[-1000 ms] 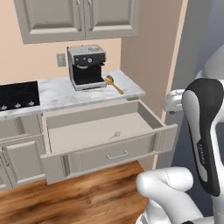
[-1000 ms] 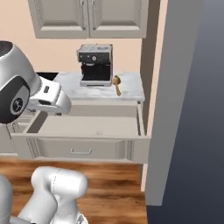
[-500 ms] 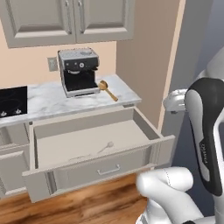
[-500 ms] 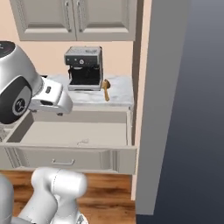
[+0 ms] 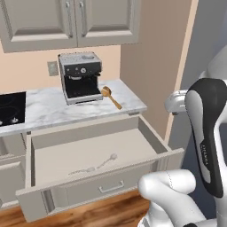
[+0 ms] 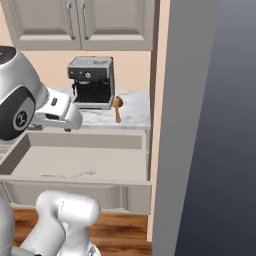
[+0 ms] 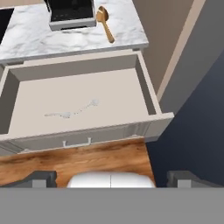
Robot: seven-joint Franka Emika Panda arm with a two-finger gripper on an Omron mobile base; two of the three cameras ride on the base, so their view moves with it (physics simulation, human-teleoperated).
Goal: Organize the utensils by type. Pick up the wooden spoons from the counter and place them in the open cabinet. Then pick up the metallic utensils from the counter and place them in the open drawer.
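One wooden spoon (image 5: 111,96) (image 6: 117,107) (image 7: 105,24) lies on the marble counter (image 5: 44,108) (image 6: 134,114) (image 7: 35,37), just right of the coffee machine. Below it the open drawer (image 5: 88,191) (image 6: 30,160) (image 7: 146,85) is pulled out. Two thin metallic utensils (image 5: 108,158) (image 6: 85,173) (image 7: 92,103) lie end to end on its pale floor. My gripper (image 7: 113,178) hangs high over the wooden floor in front of the drawer, open wide with nothing between its fingertips. The open cabinet is out of view.
A black and silver coffee machine (image 5: 80,77) (image 6: 91,82) stands at the back of the counter. The wall cabinets (image 5: 71,22) above it have shut doors. A black cooktop (image 5: 9,108) lies to the left. A tall wall panel (image 6: 185,125) rises right of the drawer.
The whole picture has slid a little left and down in both base views, so the camera has moved. The spoons and drawer lie as before. The gripper stays open.
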